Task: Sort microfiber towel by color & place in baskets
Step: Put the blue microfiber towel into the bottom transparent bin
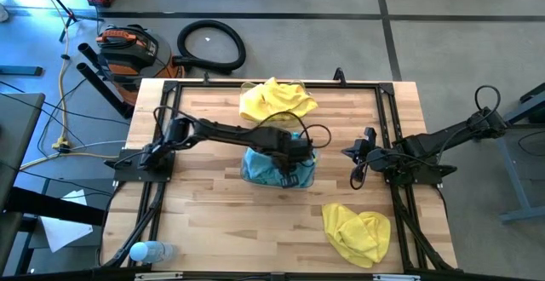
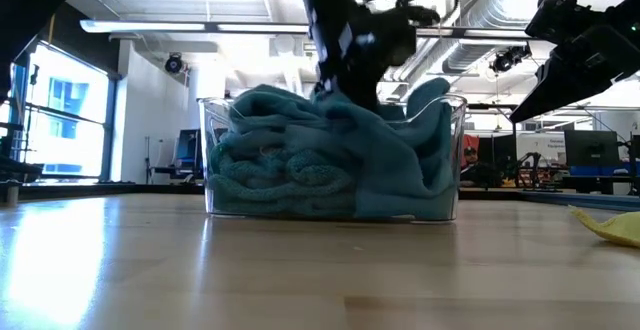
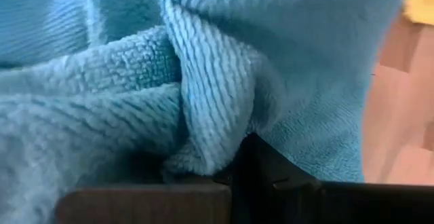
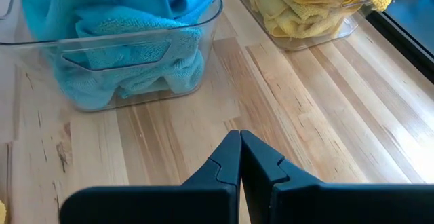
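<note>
A clear basket (image 1: 252, 175) at the table's middle is heaped with turquoise-blue towels (image 2: 300, 160). My left gripper (image 1: 294, 151) reaches down onto the top of that heap and is shut on a blue towel. A second clear basket (image 1: 249, 89) near the far edge holds yellow towels (image 4: 298, 7). One loose yellow towel (image 1: 356, 234) lies crumpled on the table near the right front corner. My right gripper (image 4: 239, 142) hovers shut over bare wood, to the right of the blue basket (image 4: 135, 47). My left gripper pinches a bunched fold of a blue towel (image 3: 203, 142) between its two fingers (image 3: 271, 173). It comes from above, pointing down into the basket (image 2: 350, 90). The towel drapes over the heap and the basket's rim (image 2: 440, 105), slack.
A clear plastic bottle (image 1: 149, 251) lies at the table's near left corner. Black frame rails run along the table's left, right and far sides. Open wood lies between the blue basket and the loose yellow towel (image 2: 610, 225).
</note>
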Action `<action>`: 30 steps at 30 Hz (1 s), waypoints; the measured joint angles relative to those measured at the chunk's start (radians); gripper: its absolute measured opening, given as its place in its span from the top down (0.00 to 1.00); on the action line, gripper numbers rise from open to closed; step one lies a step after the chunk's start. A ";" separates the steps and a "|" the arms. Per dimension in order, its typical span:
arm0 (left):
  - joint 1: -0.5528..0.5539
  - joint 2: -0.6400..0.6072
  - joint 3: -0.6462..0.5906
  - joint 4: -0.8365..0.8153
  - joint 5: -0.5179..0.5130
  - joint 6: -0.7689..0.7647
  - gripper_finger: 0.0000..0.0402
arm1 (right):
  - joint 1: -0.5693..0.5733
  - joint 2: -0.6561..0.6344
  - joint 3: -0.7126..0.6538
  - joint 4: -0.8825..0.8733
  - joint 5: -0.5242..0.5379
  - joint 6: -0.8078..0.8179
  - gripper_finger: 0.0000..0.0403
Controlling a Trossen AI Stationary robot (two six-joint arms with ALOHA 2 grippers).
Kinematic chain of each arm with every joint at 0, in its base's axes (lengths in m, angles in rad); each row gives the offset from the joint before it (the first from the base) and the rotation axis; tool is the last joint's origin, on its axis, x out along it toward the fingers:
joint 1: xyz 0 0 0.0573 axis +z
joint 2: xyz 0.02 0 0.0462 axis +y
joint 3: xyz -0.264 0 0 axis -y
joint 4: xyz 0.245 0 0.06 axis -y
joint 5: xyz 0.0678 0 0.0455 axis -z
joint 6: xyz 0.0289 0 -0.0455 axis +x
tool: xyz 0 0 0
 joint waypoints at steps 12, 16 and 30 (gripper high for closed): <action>-0.003 0.027 0.000 0.033 0.013 -0.003 0.88 | 0.000 0.000 0.000 0.003 0.000 0.000 1.00; -0.006 0.028 0.000 0.033 0.015 -0.002 0.81 | 0.000 0.000 0.000 0.003 0.000 0.005 1.00; 0.006 -0.101 0.000 0.017 0.000 0.026 0.68 | 0.000 0.000 0.000 0.002 0.000 0.007 1.00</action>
